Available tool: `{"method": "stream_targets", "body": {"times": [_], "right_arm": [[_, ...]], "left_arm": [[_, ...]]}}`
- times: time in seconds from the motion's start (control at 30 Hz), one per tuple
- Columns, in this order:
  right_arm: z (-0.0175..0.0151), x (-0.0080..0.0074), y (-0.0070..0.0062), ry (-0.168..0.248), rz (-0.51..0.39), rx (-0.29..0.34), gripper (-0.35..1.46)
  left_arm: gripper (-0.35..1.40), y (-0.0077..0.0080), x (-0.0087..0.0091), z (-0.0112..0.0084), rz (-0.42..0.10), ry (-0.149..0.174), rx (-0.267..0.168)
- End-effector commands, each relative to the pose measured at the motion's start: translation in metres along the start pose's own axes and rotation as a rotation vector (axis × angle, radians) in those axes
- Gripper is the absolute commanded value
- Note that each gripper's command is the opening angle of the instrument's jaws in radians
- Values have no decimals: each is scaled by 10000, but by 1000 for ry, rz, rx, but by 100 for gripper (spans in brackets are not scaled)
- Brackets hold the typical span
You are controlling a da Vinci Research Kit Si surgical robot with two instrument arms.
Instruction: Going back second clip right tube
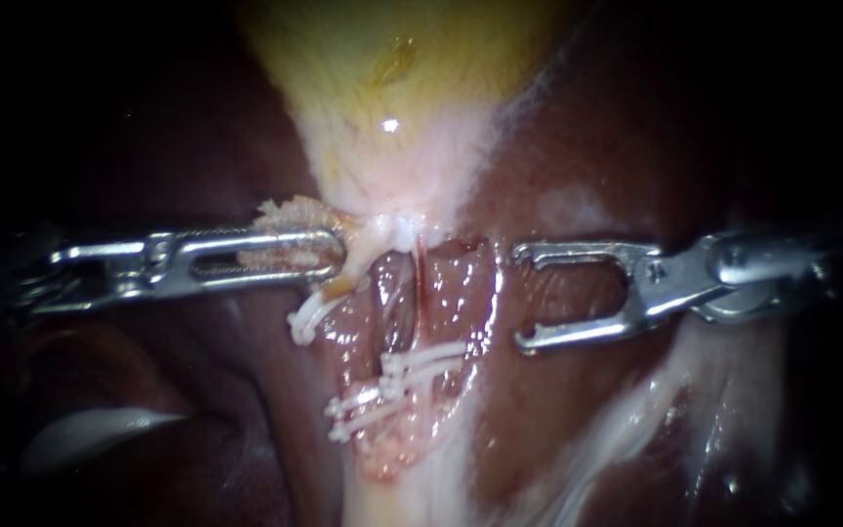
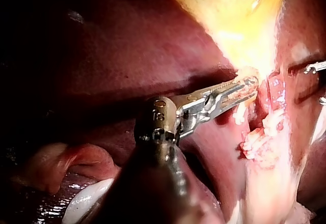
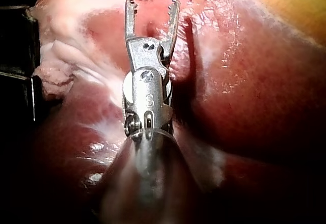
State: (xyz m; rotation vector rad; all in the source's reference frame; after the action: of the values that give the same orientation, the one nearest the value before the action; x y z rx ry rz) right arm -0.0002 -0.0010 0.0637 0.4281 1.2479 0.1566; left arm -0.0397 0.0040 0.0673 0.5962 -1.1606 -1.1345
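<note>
Clips (image 1: 420, 363), small and white, sit across a tube (image 1: 400, 310) just ahead of the right instrument (image 1: 521, 298), a little to one side of its jaws and not touching them. Those jaws are wide apart with nothing between them. The left instrument (image 1: 336, 254) has its jaws closed tight on pale tissue (image 1: 290, 210) at the narrow end of the gallbladder (image 1: 392, 88), with another clip (image 1: 306, 317) right beside them.

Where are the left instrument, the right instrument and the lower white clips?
left instrument (image 1: 337, 256): endoscope view, tip of its jaws, shut on the gallbladder (image 1: 382, 98) edge.
right instrument (image 1: 520, 297): endoscope view, gap midway between its open jaw tips.
lower white clips (image 1: 421, 355): endoscope view, upper clip's bar.
</note>
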Motion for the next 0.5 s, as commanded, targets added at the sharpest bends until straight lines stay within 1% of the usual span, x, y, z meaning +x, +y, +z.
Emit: {"method": "stream_targets", "body": {"times": [0.03,0.27,0.4,0.5], "right_arm": [[0,0,-1,0,0,0,50],[-1,0,-3,0,-1,1,50],[-1,1,-5,0,-1,2,50],[-1,2,-6,0,-1,2,50]], "left_arm": [[-35,0,1,2,0,-1,-1],[-35,3,5,24,2,-7,-9],[-35,15,10,37,7,-8,-13],[-35,24,14,46,11,-1,-21]]}}
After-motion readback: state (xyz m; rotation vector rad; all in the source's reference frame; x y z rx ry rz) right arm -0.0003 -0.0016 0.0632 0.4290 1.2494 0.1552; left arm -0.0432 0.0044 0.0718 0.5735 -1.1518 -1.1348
